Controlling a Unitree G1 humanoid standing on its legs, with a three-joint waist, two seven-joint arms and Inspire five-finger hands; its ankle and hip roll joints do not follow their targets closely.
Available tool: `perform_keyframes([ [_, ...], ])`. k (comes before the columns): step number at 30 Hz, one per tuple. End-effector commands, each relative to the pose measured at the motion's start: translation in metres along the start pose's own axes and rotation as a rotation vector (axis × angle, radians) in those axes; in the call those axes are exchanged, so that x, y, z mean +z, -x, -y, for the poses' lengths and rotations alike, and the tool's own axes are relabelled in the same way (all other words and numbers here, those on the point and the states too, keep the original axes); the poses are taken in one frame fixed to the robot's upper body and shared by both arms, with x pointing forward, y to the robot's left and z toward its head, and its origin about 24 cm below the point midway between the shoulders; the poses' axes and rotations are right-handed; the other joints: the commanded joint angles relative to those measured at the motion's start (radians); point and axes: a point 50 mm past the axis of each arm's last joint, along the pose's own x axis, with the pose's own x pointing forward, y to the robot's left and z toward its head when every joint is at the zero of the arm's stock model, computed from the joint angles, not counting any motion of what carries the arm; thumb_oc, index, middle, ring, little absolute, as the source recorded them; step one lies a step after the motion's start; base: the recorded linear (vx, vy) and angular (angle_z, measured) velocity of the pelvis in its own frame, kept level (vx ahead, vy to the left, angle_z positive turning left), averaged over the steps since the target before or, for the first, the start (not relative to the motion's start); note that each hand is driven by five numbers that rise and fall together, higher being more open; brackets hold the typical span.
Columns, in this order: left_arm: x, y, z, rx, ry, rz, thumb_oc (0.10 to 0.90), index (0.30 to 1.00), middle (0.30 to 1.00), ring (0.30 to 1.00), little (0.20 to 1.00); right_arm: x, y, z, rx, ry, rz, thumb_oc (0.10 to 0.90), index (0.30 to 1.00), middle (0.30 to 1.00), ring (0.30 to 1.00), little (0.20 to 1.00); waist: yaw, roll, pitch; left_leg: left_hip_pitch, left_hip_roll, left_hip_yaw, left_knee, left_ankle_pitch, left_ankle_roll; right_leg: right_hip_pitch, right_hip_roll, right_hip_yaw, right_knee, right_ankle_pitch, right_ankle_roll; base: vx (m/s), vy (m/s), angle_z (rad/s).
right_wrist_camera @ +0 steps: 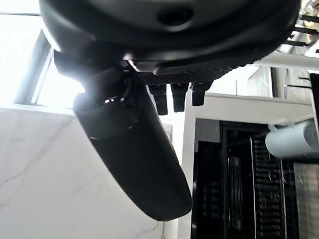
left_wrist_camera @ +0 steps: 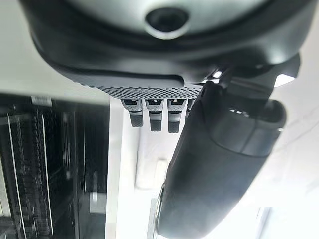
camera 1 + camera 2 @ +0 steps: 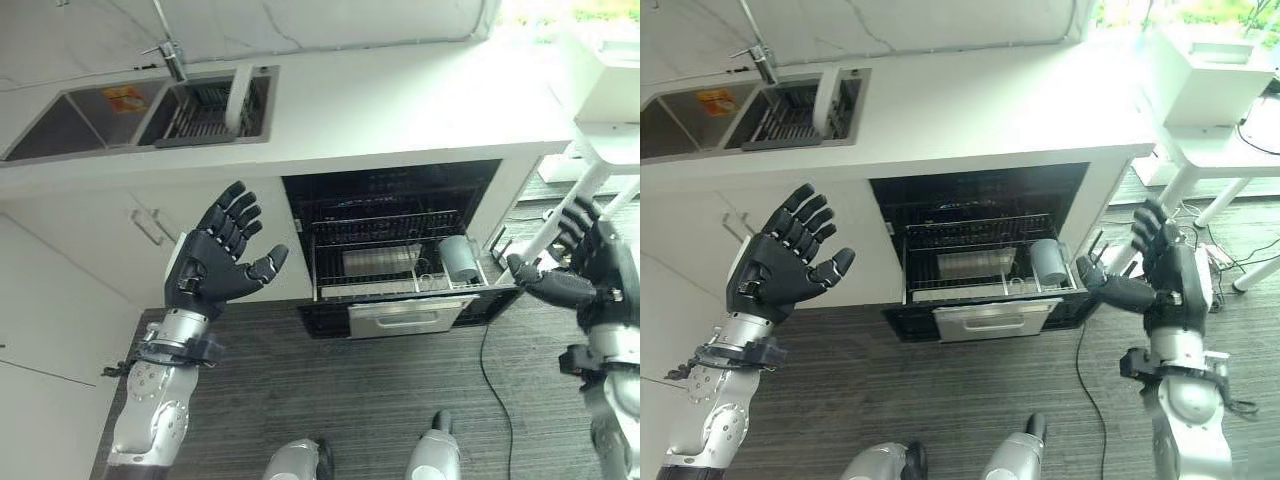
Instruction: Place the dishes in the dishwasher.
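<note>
Two empty hands before the open dishwasher [image 3: 395,240].
Left hand [image 3: 210,265] and right hand [image 3: 1165,275] spread wide; one cup [image 3: 460,258] in the one rack [image 3: 380,265].

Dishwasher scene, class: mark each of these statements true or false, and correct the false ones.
1. The dishwasher stands open with its rack pulled out. True.
2. The left hand holds a plate. False: it is open and holds nothing.
3. A grey cup lies in the rack. True.
4. The right hand is curled round the cup. False: it is open, raised to the right of the rack, apart from it.
5. The sink is set in the counter, to the left of the dishwasher. True.
</note>
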Motion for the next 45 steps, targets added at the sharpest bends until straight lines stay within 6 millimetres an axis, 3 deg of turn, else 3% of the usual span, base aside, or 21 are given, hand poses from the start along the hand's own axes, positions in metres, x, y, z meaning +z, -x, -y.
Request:
perform_keyframes([
  [1, 0.067, -0.010, 0.014, -0.133, -0.100, 0.281, 0.800, 0.900, 0.900, 0.900, 0.900, 0.071, -0.019, -0.004, 0.058, 0.071, 0.381, 0.800, 0.900, 0.900, 0.900, 0.900, -0.001, 0.027, -0.089, 0.080, 0.060, -0.079, -0.174, -0.022, -0.110, 0.138, 0.162, 0.002, 0.057, -0.370, 0.060, 0.01, 0.430, -0.91],
  [4, 0.062, -0.011, 0.016, -0.140, -0.101, 0.269, 0.800, 0.900, 0.900, 0.900, 0.900, 0.070, -0.018, -0.004, 0.043, 0.058, 0.371, 0.800, 0.900, 0.900, 0.900, 0.900, -0.009, 0.023, -0.099, 0.081, 0.034, -0.098, -0.174, -0.039, -0.083, 0.157, 0.277, -0.010, 0.057, -0.416, 0.030, 0.02, 0.153, 0.08],
  [7, 0.056, -0.010, 0.021, -0.165, -0.079, 0.261, 0.800, 0.900, 0.900, 0.900, 0.900, 0.068, -0.014, 0.003, 0.006, 0.068, 0.361, 0.800, 0.900, 0.900, 0.900, 0.900, -0.034, 0.002, -0.104, 0.074, -0.015, -0.134, -0.174, -0.032, -0.066, 0.136, 0.397, 0.066, 0.057, -0.513, -0.017, 0.02, 0.007, 0.14],
  [9, 0.053, -0.010, 0.027, -0.193, -0.084, 0.263, 0.800, 0.900, 0.900, 0.900, 0.900, 0.067, -0.012, 0.008, -0.013, 0.055, 0.356, 0.800, 0.900, 0.900, 0.900, 0.900, -0.042, -0.008, -0.106, 0.080, -0.039, -0.130, -0.174, -0.035, -0.060, 0.110, 0.398, 0.076, 0.057, -0.520, -0.023, 0.06, -0.086, 0.53],
  [19, 0.052, -0.008, 0.030, -0.186, -0.053, 0.285, 0.800, 0.900, 0.900, 0.900, 0.900, 0.063, -0.016, 0.004, 0.001, 0.042, 0.336, 0.800, 0.900, 0.900, 0.900, 0.900, -0.049, 0.002, -0.127, 0.105, -0.027, -0.085, -0.174, -0.031, -0.066, 0.145, 0.415, 0.094, 0.057, -0.568, -0.052, 0.06, -0.100, -0.02],
  [21, 0.053, -0.006, 0.033, -0.201, -0.043, 0.294, 0.800, 0.900, 0.900, 0.900, 0.900, 0.063, -0.015, 0.011, 0.000, 0.052, 0.322, 0.800, 0.900, 0.900, 0.900, 0.900, -0.042, -0.010, -0.117, 0.119, -0.023, -0.038, -0.174, 0.020, -0.103, 0.157, 0.386, 0.085, 0.057, -0.570, -0.066, 0.10, -0.130, 0.18],
  [22, 0.055, -0.006, 0.037, -0.219, -0.032, 0.308, 0.800, 0.900, 0.900, 0.900, 0.900, 0.066, -0.017, 0.013, 0.002, 0.071, 0.331, 0.800, 0.900, 0.900, 0.900, 0.900, -0.033, -0.030, -0.097, 0.125, -0.030, -0.007, -0.174, 0.090, -0.129, 0.169, 0.350, 0.083, 0.057, -0.566, -0.075, 0.05, -0.084, 0.35],
  [23, 0.055, -0.006, 0.037, -0.220, -0.031, 0.309, 0.800, 0.900, 0.900, 0.900, 0.900, 0.067, -0.018, 0.013, 0.002, 0.072, 0.333, 0.800, 0.900, 0.900, 0.900, 0.900, -0.032, -0.032, -0.094, 0.125, -0.031, -0.006, -0.174, 0.095, -0.131, 0.170, 0.347, 0.083, 0.057, -0.566, -0.076, 0.00, 0.003, 0.39],
  [25, 0.056, -0.006, 0.039, -0.227, -0.024, 0.323, 0.800, 0.900, 0.900, 0.900, 0.900, 0.070, -0.021, 0.011, 0.009, 0.089, 0.349, 0.800, 0.900, 0.900, 0.900, 0.900, -0.036, -0.034, -0.080, 0.108, 0.033, 0.030, -0.174, 0.107, -0.142, 0.175, 0.328, 0.076, 0.057, -0.560, -0.074, -0.03, 0.138, 0.29],
  [27, 0.058, -0.005, 0.038, -0.215, -0.017, 0.336, 0.800, 0.900, 0.900, 0.900, 0.900, 0.071, -0.023, 0.009, 0.024, 0.090, 0.358, 0.800, 0.900, 0.900, 0.900, 0.900, -0.049, -0.014, -0.079, 0.095, 0.112, 0.038, -0.174, 0.084, -0.153, 0.180, 0.336, 0.075, 0.057, -0.567, -0.064, 0.00, 0.276, 0.27],
  [30, 0.060, 0.001, 0.035, -0.189, -0.004, 0.357, 0.800, 0.900, 0.900, 0.900, 0.900, 0.072, -0.019, 0.012, 0.048, 0.100, 0.358, 0.800, 0.900, 0.900, 0.900, 0.900, -0.060, 0.012, -0.096, 0.017, 0.215, -0.022, -0.174, 0.124, -0.200, 0.171, 0.347, 0.099, 0.057, -0.577, -0.054, 0.04, 0.388, 0.25],
  [32, 0.059, 0.002, 0.034, -0.182, 0.005, 0.365, 0.800, 0.900, 0.900, 0.900, 0.900, 0.073, -0.019, 0.014, 0.056, 0.110, 0.359, 0.800, 0.900, 0.900, 0.900, 0.900, -0.061, 0.017, -0.108, -0.016, 0.244, -0.063, -0.174, 0.144, -0.218, 0.167, 0.347, 0.116, 0.057, -0.584, -0.055, 0.09, 0.353, -0.09],
  [34, 0.058, 0.003, 0.034, -0.174, 0.012, 0.378, 0.800, 0.900, 0.900, 0.900, 0.900, 0.078, -0.023, 0.013, 0.070, 0.114, 0.371, 0.800, 0.900, 0.900, 0.900, 0.900, -0.048, 0.022, -0.114, -0.028, 0.239, -0.139, -0.174, 0.137, -0.222, 0.163, 0.334, 0.147, 0.057, -0.590, -0.049, 0.12, 0.545, -0.41],
  [37, 0.060, 0.002, 0.032, -0.176, 0.006, 0.386, 0.800, 0.900, 0.900, 0.900, 0.900, 0.084, -0.026, 0.009, 0.067, 0.115, 0.396, 0.800, 0.900, 0.900, 0.900, 0.900, -0.044, 0.033, -0.126, 0.001, 0.215, -0.125, -0.174, 0.093, -0.216, 0.147, 0.267, 0.148, 0.057, -0.573, 0.000, 0.06, 0.552, -0.52],
  [38, 0.061, 0.000, 0.032, -0.190, 0.005, 0.379, 0.800, 0.900, 0.900, 0.900, 0.900, 0.084, -0.024, 0.010, 0.057, 0.109, 0.400, 0.800, 0.900, 0.900, 0.900, 0.900, -0.045, 0.032, -0.128, 0.006, 0.203, -0.121, -0.174, 0.080, -0.213, 0.143, 0.240, 0.143, 0.057, -0.557, 0.025, 0.07, 0.596, -0.49],
  [39, 0.063, -0.005, 0.031, -0.221, 0.004, 0.357, 0.800, 0.900, 0.900, 0.900, 0.900, 0.082, -0.019, 0.013, 0.029, 0.080, 0.404, 0.800, 0.900, 0.900, 0.900, 0.900, -0.042, 0.023, -0.131, 0.009, 0.154, -0.132, -0.174, 0.055, -0.190, 0.140, 0.190, 0.139, 0.057, -0.523, 0.070, 0.09, 0.663, -0.12],
  [41, 0.064, -0.008, 0.030, -0.238, -0.001, 0.349, 0.800, 0.900, 0.900, 0.900, 0.900, 0.079, -0.015, 0.014, 0.014, 0.049, 0.400, 0.800, 0.900, 0.900, 0.900, 0.900, -0.039, 0.014, -0.132, 0.009, 0.124, -0.134, -0.174, 0.040, -0.171, 0.144, 0.158, 0.131, 0.057, -0.479, 0.081, 0.07, 0.464, 0.31],
  [44, 0.065, -0.011, 0.031, -0.263, -0.020, 0.338, 0.800, 0.900, 0.900, 0.900, 0.900, 0.070, -0.011, 0.008, 0.014, 0.030, 0.382, 0.800, 0.900, 0.900, 0.900, 0.900, -0.029, 0.009, -0.129, 0.027, 0.071, -0.133, -0.174, 0.008, -0.126, 0.147, 0.113, 0.104, 0.057, -0.352, 0.076, 0.09, 0.406, 0.19],
  [45, 0.066, -0.012, 0.032, -0.274, -0.036, 0.335, 0.800, 0.900, 0.900, 0.900, 0.900, 0.068, -0.013, 0.003, 0.020, 0.025, 0.374, 0.800, 0.900, 0.900, 0.900, 0.900, -0.021, 0.014, -0.130, 0.032, 0.066, -0.128, -0.174, 0.000, -0.114, 0.155, 0.112, 0.085, 0.057, -0.349, 0.071, 0.08, 0.383, 0.10],
])
